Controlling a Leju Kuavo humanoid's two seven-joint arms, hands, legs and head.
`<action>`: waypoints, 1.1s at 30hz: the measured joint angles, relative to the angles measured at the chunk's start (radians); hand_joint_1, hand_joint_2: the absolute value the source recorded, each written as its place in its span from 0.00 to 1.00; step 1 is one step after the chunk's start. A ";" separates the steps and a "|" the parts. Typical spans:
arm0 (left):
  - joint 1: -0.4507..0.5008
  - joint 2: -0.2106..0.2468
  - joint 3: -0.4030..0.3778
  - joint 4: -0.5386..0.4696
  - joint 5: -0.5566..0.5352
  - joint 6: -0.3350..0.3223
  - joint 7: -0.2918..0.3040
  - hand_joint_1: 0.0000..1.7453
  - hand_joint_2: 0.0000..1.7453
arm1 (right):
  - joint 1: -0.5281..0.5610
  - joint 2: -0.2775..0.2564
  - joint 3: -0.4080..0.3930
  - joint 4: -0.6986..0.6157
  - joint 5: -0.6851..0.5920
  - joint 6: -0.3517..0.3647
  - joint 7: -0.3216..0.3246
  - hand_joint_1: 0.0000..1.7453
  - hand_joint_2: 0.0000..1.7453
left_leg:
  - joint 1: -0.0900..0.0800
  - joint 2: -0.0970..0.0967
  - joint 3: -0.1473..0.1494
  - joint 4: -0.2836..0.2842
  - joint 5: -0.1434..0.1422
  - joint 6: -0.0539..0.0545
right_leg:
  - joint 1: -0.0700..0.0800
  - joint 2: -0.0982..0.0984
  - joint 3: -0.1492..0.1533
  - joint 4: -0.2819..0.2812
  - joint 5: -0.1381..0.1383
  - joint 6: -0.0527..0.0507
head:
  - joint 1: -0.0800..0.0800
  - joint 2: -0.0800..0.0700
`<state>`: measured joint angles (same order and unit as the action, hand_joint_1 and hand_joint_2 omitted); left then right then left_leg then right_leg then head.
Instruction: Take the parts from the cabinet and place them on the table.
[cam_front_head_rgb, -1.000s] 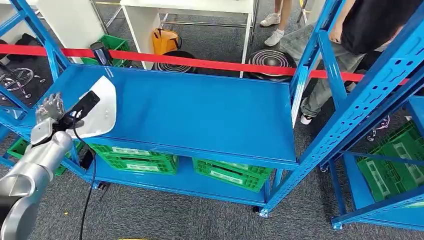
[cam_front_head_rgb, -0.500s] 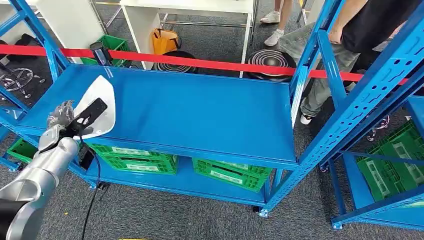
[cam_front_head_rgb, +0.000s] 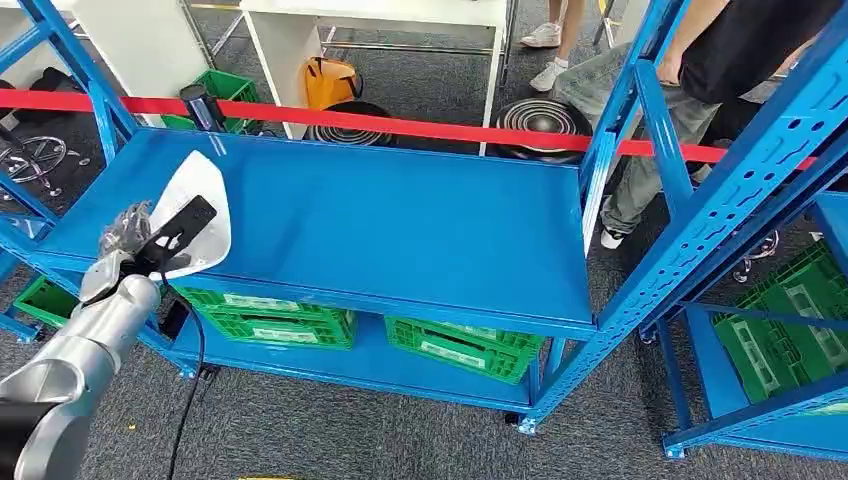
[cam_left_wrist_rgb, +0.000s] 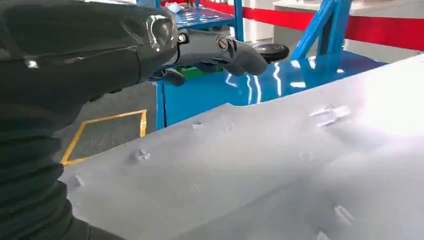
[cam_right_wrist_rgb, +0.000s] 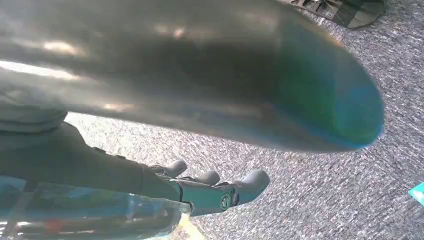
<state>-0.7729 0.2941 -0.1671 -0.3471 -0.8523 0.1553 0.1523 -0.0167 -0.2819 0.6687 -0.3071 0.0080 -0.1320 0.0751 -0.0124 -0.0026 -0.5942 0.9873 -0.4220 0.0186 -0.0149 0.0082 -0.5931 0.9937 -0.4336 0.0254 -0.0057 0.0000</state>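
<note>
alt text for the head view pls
The robot's left hand holds a white part at the left end of a blue shelf. Green crates sit on the lower shelf, and a person stands behind red tape.

Even, bright indoor light in the head view, sharp throughout. In the left wrist view the white panel glares (washed out toward one side). The right wrist view is blurred and dim up close.
</note>
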 joint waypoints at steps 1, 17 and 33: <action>0.003 -0.004 0.011 0.000 0.033 -0.001 -0.028 0.00 1.00 | 0.001 0.000 0.000 0.000 -0.002 -0.003 -0.002 0.00 0.00 | 0.000 0.000 0.000 0.000 0.000 0.000 | 0.000 0.000 0.000 0.000 0.000 0.000 | 0.000 0.000; 0.075 -0.073 0.253 0.005 0.442 0.001 -0.119 0.66 1.00 | 0.030 -0.004 0.024 -0.012 -0.044 -0.053 -0.013 0.00 0.00 | 0.000 0.000 0.001 0.000 -0.001 0.000 | 0.000 0.000 0.001 0.000 0.000 0.000 | 0.000 0.000; 0.107 -0.096 0.316 0.012 0.530 0.011 -0.121 0.97 1.00 | 0.035 -0.005 0.048 -0.012 -0.059 -0.086 -0.011 0.00 0.00 | 0.000 0.000 0.006 0.000 -0.001 0.000 | 0.000 0.000 0.006 0.000 0.000 0.000 | 0.000 0.000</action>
<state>-0.6659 0.1984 0.1488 -0.3353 -0.3223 0.1663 0.0317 0.0188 -0.2865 0.7168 -0.3189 -0.0511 -0.2182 0.0637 -0.0128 -0.0030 -0.5882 0.9869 -0.4227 0.0189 -0.0153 0.0077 -0.5871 0.9935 -0.4337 0.0253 -0.0057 0.0000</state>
